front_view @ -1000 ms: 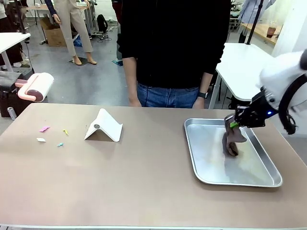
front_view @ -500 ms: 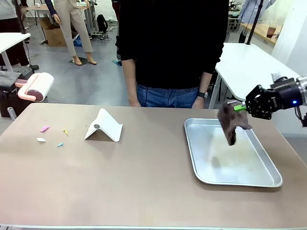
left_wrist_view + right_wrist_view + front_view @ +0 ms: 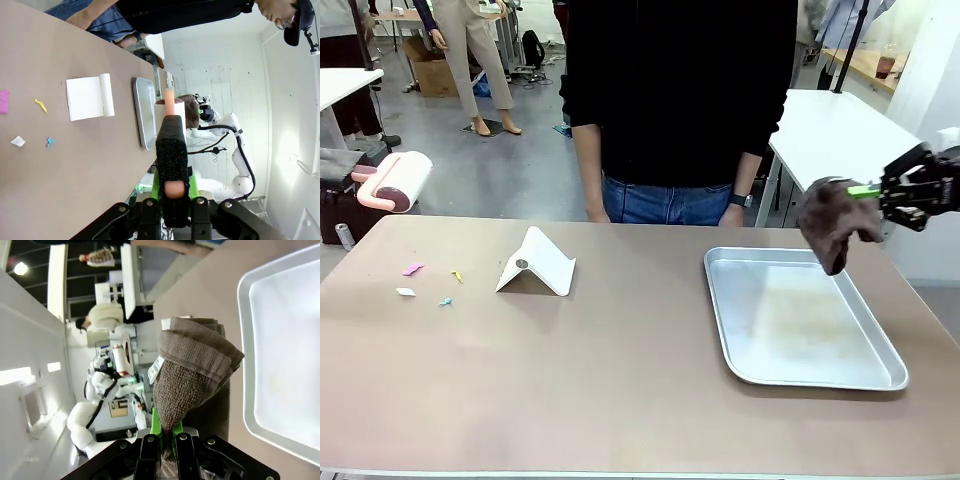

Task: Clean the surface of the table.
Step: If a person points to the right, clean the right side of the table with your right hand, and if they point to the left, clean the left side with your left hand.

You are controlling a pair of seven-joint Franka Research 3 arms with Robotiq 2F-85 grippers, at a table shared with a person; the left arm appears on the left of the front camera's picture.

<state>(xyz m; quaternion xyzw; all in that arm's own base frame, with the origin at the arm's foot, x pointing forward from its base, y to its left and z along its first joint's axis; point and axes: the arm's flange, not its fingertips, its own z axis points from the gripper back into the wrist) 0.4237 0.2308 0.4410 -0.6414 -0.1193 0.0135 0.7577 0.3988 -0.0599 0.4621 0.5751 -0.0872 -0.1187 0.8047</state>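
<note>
The right gripper (image 3: 872, 190) hangs raised above the tray's (image 3: 713, 300) far right corner, fingers pointing sideways, pinched on a brown cloth (image 3: 832, 222). The left gripper (image 3: 172, 192), well apart from the tray, clamps a lint roller (image 3: 171, 145).

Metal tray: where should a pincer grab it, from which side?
Probably the raised rim of the metal tray at its near edge, from above, one finger inside, one outside. It lies flat on the table, so only the lip offers a pinch.

the right gripper (image 3: 868, 190) has lifted the brown cloth (image 3: 832, 225) clear of the tray (image 3: 790, 330), rightward.
</note>
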